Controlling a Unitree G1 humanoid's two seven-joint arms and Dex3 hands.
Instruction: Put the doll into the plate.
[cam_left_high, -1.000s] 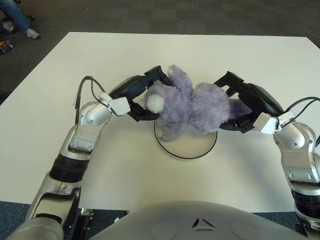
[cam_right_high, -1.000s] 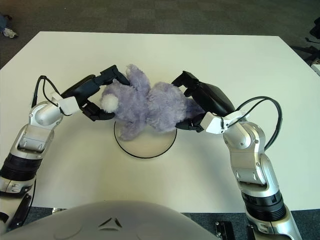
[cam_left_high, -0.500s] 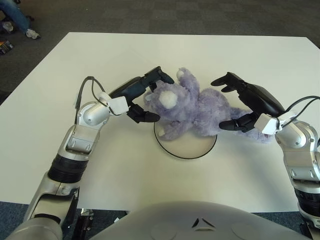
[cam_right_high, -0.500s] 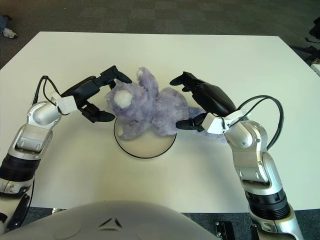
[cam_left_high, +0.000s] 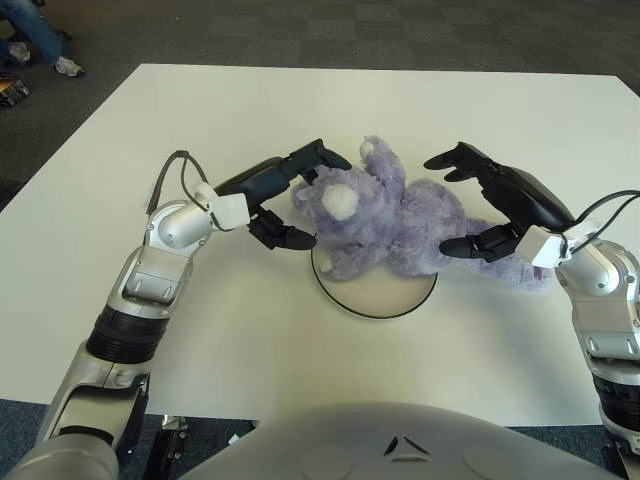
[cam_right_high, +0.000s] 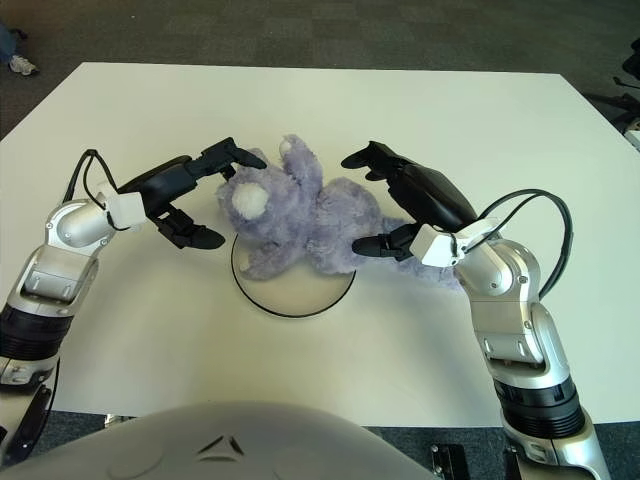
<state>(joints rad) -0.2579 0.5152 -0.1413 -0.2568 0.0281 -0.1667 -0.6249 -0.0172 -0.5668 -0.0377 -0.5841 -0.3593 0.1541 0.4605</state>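
Loosely spread, the left hand (cam_left_high: 285, 195) and right hand (cam_left_high: 485, 205) flank the doll (cam_left_high: 400, 215) at frame centre, grasping nothing. Sprawled half across the plate (cam_left_high: 375, 290) on the counter (cam_left_high: 120, 160), it looks soft, light, best squeezed around the torso.

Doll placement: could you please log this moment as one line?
doll: partly over plate | left hand: open, beside | right hand: open, beside
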